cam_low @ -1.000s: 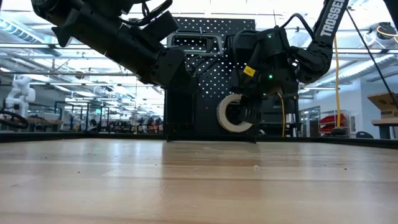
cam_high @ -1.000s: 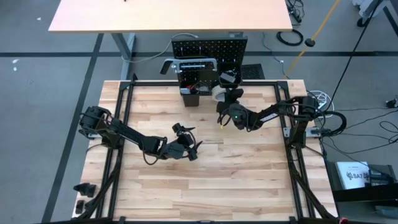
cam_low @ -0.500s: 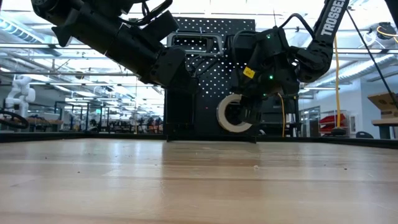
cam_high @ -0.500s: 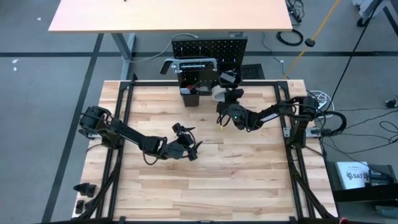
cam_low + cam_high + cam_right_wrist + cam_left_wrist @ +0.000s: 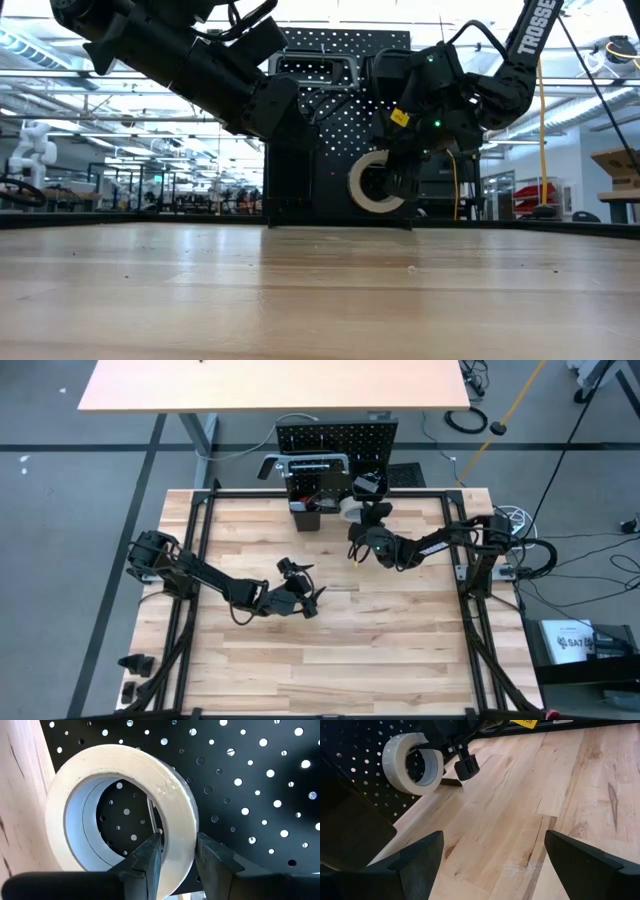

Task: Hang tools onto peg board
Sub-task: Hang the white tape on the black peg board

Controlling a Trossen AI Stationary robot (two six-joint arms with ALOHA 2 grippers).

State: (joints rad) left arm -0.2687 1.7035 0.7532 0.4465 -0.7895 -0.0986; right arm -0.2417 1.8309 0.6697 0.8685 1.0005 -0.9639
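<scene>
Right gripper (image 5: 175,855) pinches the tape roll (image 5: 122,817) against the peg board (image 5: 260,780).
Nothing has shifted lately; hooking still pending. Left gripper (image 5: 300,595) waits wide.

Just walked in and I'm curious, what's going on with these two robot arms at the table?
The right claw is shut on the white tape roll, holding it upright right in front of the peg board, where a thin hook shows through the roll's hole. It is not hung yet. Other tools already sit on the board. The left claw is open and empty, over the middle of the table.
</scene>
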